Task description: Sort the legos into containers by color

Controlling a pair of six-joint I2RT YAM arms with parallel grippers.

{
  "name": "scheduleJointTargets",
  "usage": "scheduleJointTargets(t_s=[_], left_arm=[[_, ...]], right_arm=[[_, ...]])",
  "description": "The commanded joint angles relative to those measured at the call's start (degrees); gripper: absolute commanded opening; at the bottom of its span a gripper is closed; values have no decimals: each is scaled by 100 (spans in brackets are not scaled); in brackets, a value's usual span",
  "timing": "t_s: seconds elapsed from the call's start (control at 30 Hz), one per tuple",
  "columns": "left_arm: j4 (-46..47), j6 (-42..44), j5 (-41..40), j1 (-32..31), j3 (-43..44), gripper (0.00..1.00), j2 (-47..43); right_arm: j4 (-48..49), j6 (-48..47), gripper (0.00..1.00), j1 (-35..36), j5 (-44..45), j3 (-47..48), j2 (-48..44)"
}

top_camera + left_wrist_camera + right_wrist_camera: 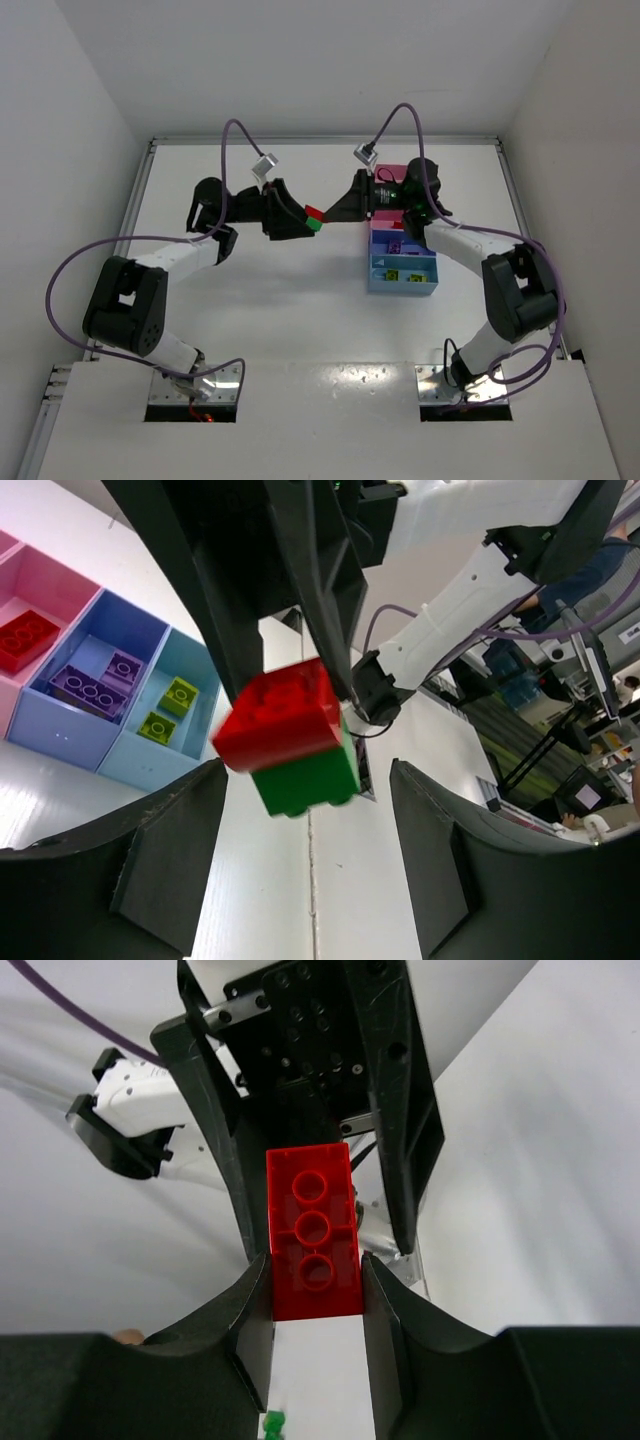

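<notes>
My right gripper (337,212) is shut on a red lego (312,1235) and holds it in the air left of the tray; its underside faces the right wrist camera. In the left wrist view a green lego (305,780) sits right against the red lego (280,720). They are joined. My left gripper (300,220) faces them with its jaws wide open on either side, touching neither. The containers (403,291) hold a red lego (25,640) in pink, purple legos (95,685) in dark blue and yellow legos (165,710) in light blue.
A small green bit (272,1425) shows low on the white table between my right fingers. Both arms meet over the table's middle, with purple cables looping above them. White walls enclose the table on three sides.
</notes>
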Motion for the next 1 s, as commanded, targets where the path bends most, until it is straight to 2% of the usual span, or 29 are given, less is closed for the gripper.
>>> scheduleJointTargets(t_s=[0.0,0.23,0.37,0.4,0.43,0.63,0.83,0.9,0.93,0.97], left_arm=[[36,223,-3,-63,206,72,-15],[-17,275,-3,-63,259,53,38],[-209,407,-3,-115,259,37,38],[-541,669,-3,-116,206,32,-14],[-544,802,-3,-116,206,32,-15],[-1904,1847,-3,-300,-13,30,-296],[-2434,2376,-117,-370,-321,30,-524],[-2871,2744,-169,-370,-322,30,-595],[-3039,2902,-248,-370,-261,30,-690],[-3284,3139,-249,-370,-260,30,-805]], right_arm=[[313,-198,15,122,-143,256,-191],[93,-418,15,184,-143,203,-244],[93,-471,15,184,-143,203,-297],[145,-471,14,105,-82,203,-297],[146,-471,14,104,-3,203,-297],[269,-340,11,-370,234,677,-165],[323,-390,10,-905,366,1082,2],[-281,-959,10,-1064,218,1222,2],[-1312,-1868,10,-1273,217,1223,-59],[-1896,-2460,10,-1362,217,1275,-59]])
